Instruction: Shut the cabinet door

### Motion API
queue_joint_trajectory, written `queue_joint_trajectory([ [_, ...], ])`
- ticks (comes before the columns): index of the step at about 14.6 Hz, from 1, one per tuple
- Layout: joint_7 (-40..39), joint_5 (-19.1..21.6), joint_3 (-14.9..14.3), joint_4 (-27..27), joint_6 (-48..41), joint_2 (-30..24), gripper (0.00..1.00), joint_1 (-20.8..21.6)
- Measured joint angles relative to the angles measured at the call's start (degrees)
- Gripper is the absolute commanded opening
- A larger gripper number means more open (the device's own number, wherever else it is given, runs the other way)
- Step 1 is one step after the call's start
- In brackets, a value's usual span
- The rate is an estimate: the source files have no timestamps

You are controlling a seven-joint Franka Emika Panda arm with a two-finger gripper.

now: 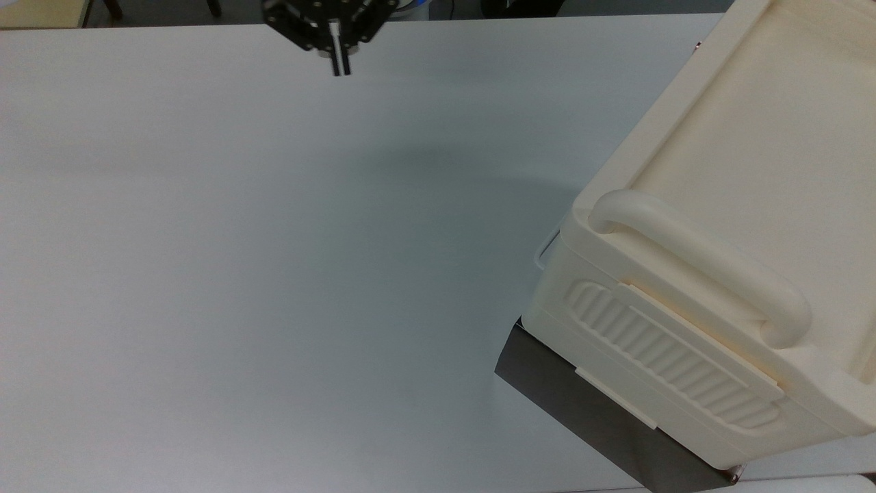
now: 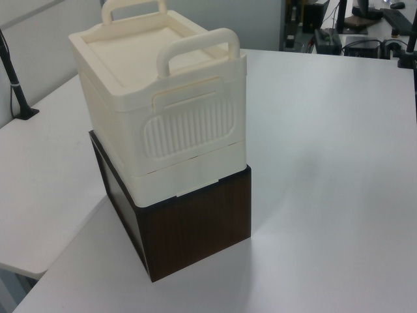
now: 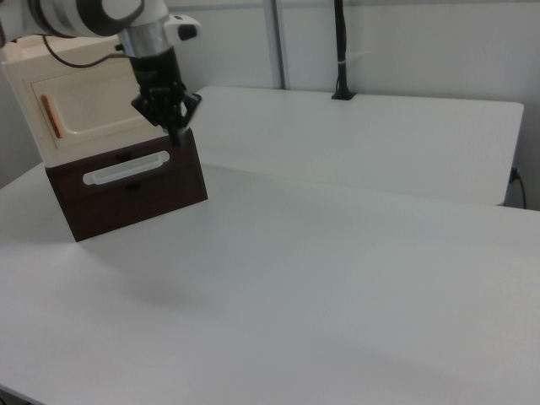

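My gripper (image 1: 337,67) hangs over the white table (image 1: 274,274) near the far edge in the top view, well apart from the cabinet (image 1: 718,205) at the top view's right. My fingers (image 1: 337,58) point down with the jaws nearly together; they read as two thin tips with a narrow gap, and nothing is between them or touching them. In the right view my gripper (image 3: 175,135) sits in front of the cabinet's (image 3: 59,67) face, at the door's (image 3: 89,105) right end, but whether it is close to that face there I cannot tell.

The door lies flush in the cabinet's front in the right view, its inset panel facing the camera and the orange-brown handle (image 3: 48,116) upright at its left end. Below it is the dark brown base (image 3: 126,194) with a long white pull (image 3: 125,168).

In the left view the cabinet (image 2: 163,111) stands on that base (image 2: 195,228) at the table's (image 2: 326,163) corner, ribbed panel (image 2: 189,127) toward the camera, with two thick handles (image 2: 199,49) on top.
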Motion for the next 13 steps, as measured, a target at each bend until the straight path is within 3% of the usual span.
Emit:
queue_joint_trajectory([
  [1, 1.0, -0.6, -0.6, -0.6, -0.8, -0.3, 0.19, -0.7],
  [3, 2.3, -2.9, -0.6, -2.3, -1.0, -1.0, 0.47, -0.8],
  [5, 4.1, -4.1, -0.5, -3.7, -1.0, -1.5, 0.98, -0.7],
  [13, 7.6, -4.6, -0.7, -4.4, -1.0, -2.1, 1.0, -1.0],
])
